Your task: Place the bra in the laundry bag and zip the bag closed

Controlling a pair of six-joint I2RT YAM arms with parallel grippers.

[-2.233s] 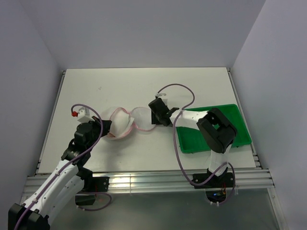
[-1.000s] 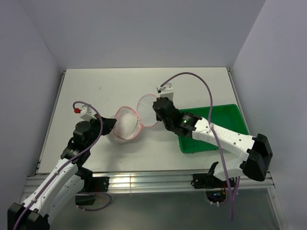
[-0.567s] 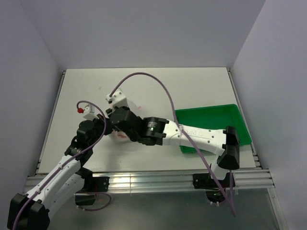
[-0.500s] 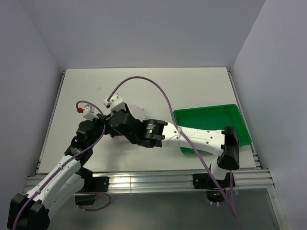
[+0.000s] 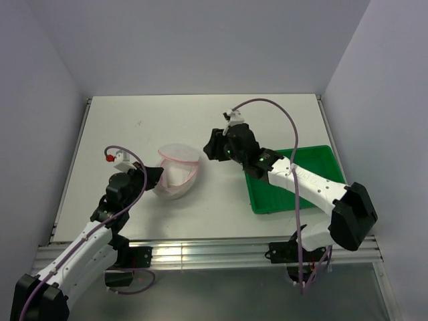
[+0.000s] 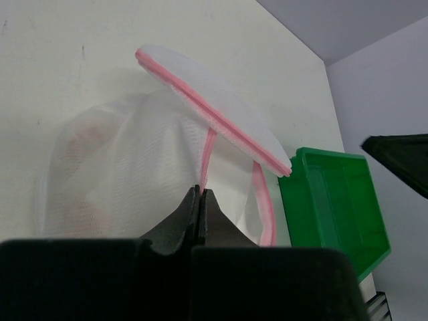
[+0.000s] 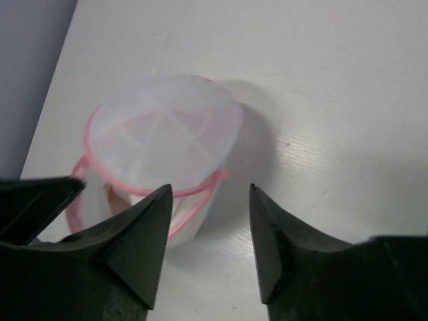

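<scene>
The laundry bag point(image 5: 177, 171) lies on the table point(image 5: 134, 120), left of the tray point(image 5: 318, 160). The left gripper point(image 5: 154, 176) meets its left edge; the right gripper point(image 5: 210, 148) is between bag and tray.

Bright even light, soft shadows, wrist views slightly blurred

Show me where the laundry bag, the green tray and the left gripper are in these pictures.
laundry bag point(image 5: 175, 176): top view, white mesh of the lower half.
green tray point(image 5: 328, 164): top view, its bare floor.
left gripper point(image 6: 201, 194): left wrist view, closed fingertips at the pink trim.
</scene>
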